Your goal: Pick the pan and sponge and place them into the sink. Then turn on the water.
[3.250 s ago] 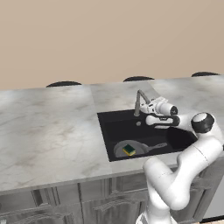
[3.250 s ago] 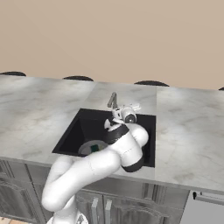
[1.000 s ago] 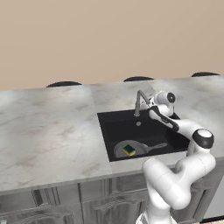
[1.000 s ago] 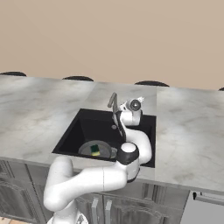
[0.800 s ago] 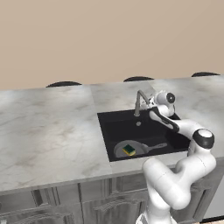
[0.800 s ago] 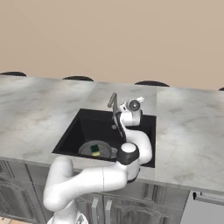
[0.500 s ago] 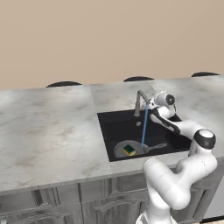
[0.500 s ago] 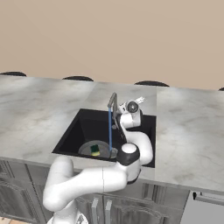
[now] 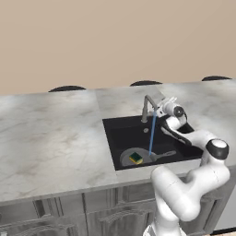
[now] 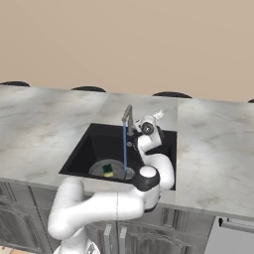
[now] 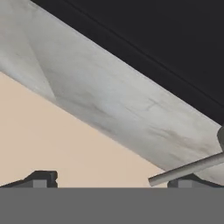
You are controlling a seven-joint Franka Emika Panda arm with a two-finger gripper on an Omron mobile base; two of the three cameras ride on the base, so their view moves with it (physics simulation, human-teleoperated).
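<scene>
Seemingly faucet [image 9: 148,107] just beside pincer [image 9: 160,106]

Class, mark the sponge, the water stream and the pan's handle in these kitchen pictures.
sponge [image 9: 135,158]: left base view, on its green top.
water [image 9: 152,133]: left base view, midway down the blue stream.
pan [image 9: 166,154]: left base view, on its straight handle.

From the left base view, the robot's forearm covers the right part of the sink [image 9: 120,133]. The gripper [image 11: 111,178] is cropped at the hand view's bottom edge (just two dark fingertips rise there), as is the faucet [image 11: 186,168] lever at right.
</scene>
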